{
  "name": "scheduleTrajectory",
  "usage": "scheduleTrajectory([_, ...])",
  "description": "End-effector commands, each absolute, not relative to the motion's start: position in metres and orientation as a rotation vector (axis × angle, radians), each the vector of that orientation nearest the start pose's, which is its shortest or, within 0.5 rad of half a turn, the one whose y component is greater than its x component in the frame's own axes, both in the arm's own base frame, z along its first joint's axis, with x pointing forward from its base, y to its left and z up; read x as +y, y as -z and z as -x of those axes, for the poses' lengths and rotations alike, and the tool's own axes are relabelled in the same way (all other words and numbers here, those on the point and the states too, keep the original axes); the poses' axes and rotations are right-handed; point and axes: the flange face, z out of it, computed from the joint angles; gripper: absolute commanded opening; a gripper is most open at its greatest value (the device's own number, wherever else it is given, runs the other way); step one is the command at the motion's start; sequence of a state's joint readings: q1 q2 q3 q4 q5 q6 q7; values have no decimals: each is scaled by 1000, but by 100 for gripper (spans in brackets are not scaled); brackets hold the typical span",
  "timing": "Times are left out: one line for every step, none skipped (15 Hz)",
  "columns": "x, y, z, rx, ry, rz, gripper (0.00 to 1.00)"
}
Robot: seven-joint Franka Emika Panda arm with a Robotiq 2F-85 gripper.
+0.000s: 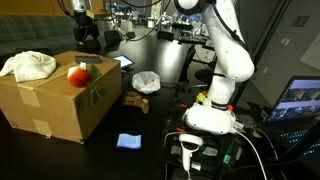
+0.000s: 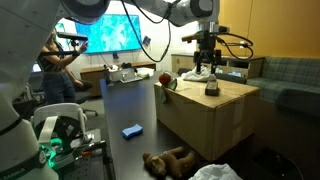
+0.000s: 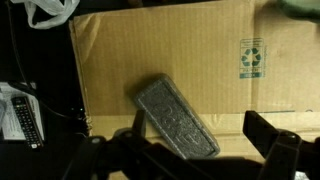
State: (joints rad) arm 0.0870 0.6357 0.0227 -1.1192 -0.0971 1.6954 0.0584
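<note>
My gripper is open and hangs over the top of a cardboard box. A grey oblong block with a rough embossed face lies flat and slanted on the box, between the two dark fingers and not held. In both exterior views the gripper is above the box, with the dark block just beneath it. A red ball and a white cloth also rest on the box top.
On the dark table lie a blue flat item, a brown plush toy and a white plastic bag. A remote control lies beside the box. Monitors and a person stand behind.
</note>
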Motion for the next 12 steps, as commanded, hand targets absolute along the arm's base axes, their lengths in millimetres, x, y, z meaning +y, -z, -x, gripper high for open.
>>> scheduleTrajectory([93,-461,-724,-194,9,3219,100])
scheduleTrajectory([103,-463,-724,-209,27,3205,100])
scheduleTrajectory([112,-462,-726,-223,48,3195,100])
scheduleTrajectory([122,-461,-726,-246,68,3179,100])
scheduleTrajectory([131,-460,-727,-260,92,3156,100])
scheduleTrajectory([140,-458,-730,-253,123,3136,100])
scheduleTrajectory([149,-457,-731,-254,152,3120,100])
scheduleTrajectory([158,-455,-732,-253,181,3102,100])
scheduleTrajectory([166,-453,-734,-227,214,3086,100])
scheduleTrajectory([174,-451,-736,-197,257,3067,100])
scheduleTrajectory([180,-449,-739,-149,300,3051,100])
scheduleTrajectory([186,-446,-742,-117,335,3035,100])
